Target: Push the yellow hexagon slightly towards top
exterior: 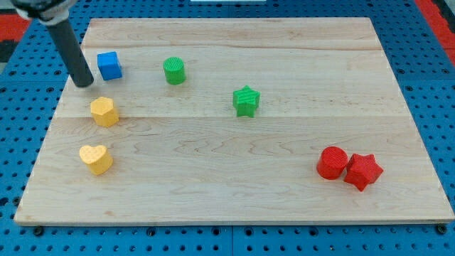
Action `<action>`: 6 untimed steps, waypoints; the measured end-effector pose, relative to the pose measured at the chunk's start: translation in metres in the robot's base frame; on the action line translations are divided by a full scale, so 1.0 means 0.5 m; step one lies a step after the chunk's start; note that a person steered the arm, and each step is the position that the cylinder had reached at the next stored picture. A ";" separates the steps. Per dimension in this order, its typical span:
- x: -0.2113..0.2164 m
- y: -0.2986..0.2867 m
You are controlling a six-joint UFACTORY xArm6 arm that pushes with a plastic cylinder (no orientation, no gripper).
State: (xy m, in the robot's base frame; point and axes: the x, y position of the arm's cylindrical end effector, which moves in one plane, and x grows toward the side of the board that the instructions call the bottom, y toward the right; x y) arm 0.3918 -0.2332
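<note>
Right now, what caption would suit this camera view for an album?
My tip rests left of the blue cube, above the yellow hexagon on the wooden board.

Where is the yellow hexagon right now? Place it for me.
The yellow hexagon sits near the board's left edge, above the yellow heart and below the blue cube. My tip is just up-left of it, not touching.

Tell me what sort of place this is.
Probably a robotics lab bench: a wooden board on a blue perforated mat, small coloured blocks such as the yellow hexagon, and my tip just above it.
</note>
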 end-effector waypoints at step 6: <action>0.140 0.191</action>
